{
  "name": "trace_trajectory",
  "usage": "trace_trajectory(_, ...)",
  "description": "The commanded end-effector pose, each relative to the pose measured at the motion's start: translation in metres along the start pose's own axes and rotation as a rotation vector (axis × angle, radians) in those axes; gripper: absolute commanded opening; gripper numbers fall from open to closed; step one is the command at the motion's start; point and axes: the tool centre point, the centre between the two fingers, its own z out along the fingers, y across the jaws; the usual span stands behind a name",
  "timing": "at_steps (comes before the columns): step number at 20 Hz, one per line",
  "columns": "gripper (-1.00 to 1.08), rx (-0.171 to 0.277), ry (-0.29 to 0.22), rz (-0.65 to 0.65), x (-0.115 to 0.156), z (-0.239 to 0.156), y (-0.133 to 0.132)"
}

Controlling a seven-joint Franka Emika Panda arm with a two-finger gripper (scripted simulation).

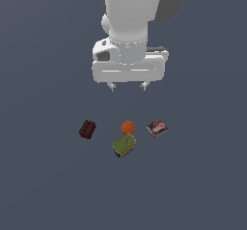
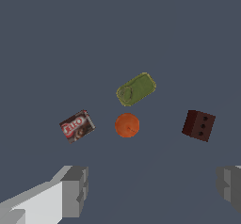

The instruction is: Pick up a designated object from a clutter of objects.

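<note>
Gripper [image 1: 128, 86] is hanging with jaws spread and empty, high above the orange ball [image 1: 128, 126]. The printed box [image 1: 157, 127] is lying flat just beside the ball toward the exterior view's right, unobstructed for grasping.

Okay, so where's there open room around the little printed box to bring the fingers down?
Open floor borders the brown box on the exterior view's right and beyond. Crowded toward the orange ball, which nearly touches the green can. A wide gap separates those from the brick.

A dark red-brown brick with holes lay at the exterior view's left, well apart from an orange ball [image 1: 128, 126]. A small flat brown printed box [image 1: 157, 128] lay near the ball's other side. An olive-green can [image 1: 124, 145] lay on its side, close to the ball, nearer the camera.
</note>
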Motion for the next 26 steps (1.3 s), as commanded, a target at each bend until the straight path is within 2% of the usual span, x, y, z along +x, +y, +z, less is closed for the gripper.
trace_trajectory(1,1.0,0.0,0.0,0.0,0.0,0.0,0.0)
trace_trajectory(11,1.0,0.025,-0.033,0.057,-0.005,0.008,0.02)
trace_trajectory(26,1.0,0.022,-0.033,0.134,0.001,0.028,0.005)
